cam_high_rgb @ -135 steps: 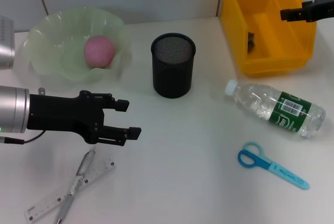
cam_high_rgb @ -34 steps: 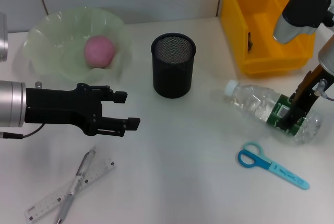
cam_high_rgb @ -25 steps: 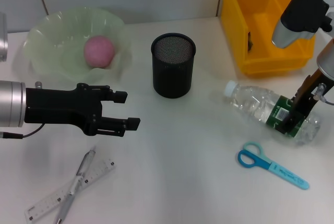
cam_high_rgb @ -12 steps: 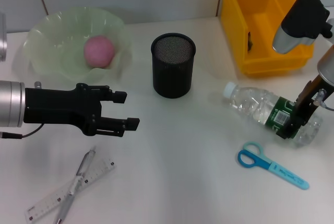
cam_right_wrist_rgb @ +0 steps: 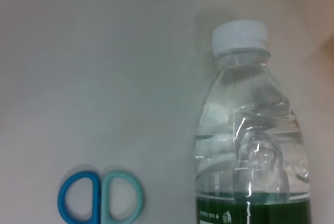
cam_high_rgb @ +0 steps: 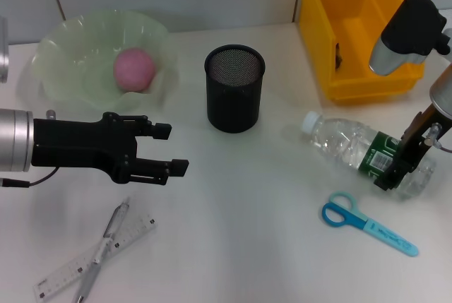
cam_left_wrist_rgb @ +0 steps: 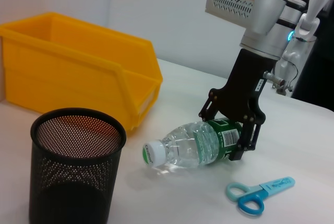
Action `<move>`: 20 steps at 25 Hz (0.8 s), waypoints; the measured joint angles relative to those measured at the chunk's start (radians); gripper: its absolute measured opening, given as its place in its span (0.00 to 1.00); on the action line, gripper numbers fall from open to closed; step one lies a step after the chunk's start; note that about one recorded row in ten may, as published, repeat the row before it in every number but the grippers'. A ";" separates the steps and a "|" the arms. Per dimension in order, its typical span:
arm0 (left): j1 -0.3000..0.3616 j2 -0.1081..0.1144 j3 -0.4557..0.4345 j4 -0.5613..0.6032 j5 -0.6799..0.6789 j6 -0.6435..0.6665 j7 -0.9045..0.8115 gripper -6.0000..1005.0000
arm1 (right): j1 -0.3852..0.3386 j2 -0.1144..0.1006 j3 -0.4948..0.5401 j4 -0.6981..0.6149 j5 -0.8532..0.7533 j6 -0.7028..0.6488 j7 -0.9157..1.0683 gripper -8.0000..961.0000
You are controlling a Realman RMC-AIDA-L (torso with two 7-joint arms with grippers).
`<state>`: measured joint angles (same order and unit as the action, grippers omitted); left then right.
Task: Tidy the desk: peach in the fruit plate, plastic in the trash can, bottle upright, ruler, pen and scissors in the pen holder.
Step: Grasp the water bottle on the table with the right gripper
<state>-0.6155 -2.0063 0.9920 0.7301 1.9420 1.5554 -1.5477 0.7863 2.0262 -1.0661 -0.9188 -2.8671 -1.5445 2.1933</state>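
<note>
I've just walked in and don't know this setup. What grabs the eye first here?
The right claw straddling the green-labelled end of a water bottle that lies on its side near the yellow bin. Next, the left claw hovers open, holding nothing, between the green plate with the pink peach and the crossed pen and ruler.

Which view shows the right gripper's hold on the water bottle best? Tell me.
Left wrist view: right gripper straddles the lying water bottle at its green label. Head view shows it partly hidden by the arm. Right wrist view shows the bottle and the blue scissors, no fingers.
</note>
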 joint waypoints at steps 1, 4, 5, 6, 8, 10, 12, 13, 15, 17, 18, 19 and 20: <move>0.000 0.000 -0.001 0.000 0.000 0.000 0.000 0.81 | -0.002 0.000 0.000 0.000 0.000 0.000 0.000 0.81; 0.000 0.000 -0.001 0.000 0.000 0.000 0.000 0.81 | -0.004 0.001 0.000 0.000 0.000 0.004 0.001 0.81; 0.000 -0.001 -0.001 0.000 0.000 0.000 0.000 0.81 | -0.005 0.001 0.000 0.000 0.000 0.007 0.001 0.81; 0.000 -0.001 -0.001 0.000 0.000 0.000 0.000 0.81 | -0.005 0.001 0.000 0.000 0.000 0.007 0.001 0.81; 0.000 -0.001 -0.001 0.001 0.000 0.000 0.000 0.81 | -0.005 0.002 0.006 0.000 -0.001 0.008 0.003 0.81; 0.000 -0.001 -0.001 0.001 0.000 0.001 0.000 0.81 | -0.006 0.002 0.009 0.000 -0.001 0.009 0.003 0.80; 0.000 -0.001 -0.001 0.002 0.000 0.001 -0.001 0.81 | -0.006 0.002 0.009 0.000 -0.001 0.010 0.003 0.80; -0.001 -0.002 -0.001 0.002 0.000 0.002 -0.001 0.81 | -0.007 0.004 0.009 0.000 -0.001 0.011 0.003 0.80; -0.002 -0.002 -0.001 0.004 0.000 0.002 -0.002 0.81 | -0.008 0.005 0.009 0.000 -0.001 0.012 0.003 0.80; -0.003 -0.002 -0.001 0.004 0.000 0.002 -0.002 0.81 | -0.010 0.007 0.009 -0.001 -0.001 0.012 0.003 0.80; -0.003 -0.002 -0.001 0.004 0.000 0.002 -0.002 0.81 | -0.017 0.009 0.010 -0.009 0.001 0.013 0.003 0.80; -0.003 -0.002 -0.001 0.004 0.000 0.002 -0.002 0.81 | -0.017 0.009 0.010 -0.009 0.001 0.013 0.003 0.80; -0.004 -0.003 -0.001 0.004 0.000 0.002 -0.003 0.81 | -0.023 0.010 0.012 -0.018 0.004 0.016 0.003 0.80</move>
<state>-0.6196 -2.0092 0.9909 0.7340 1.9420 1.5571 -1.5503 0.7633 2.0361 -1.0544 -0.9368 -2.8634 -1.5286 2.1962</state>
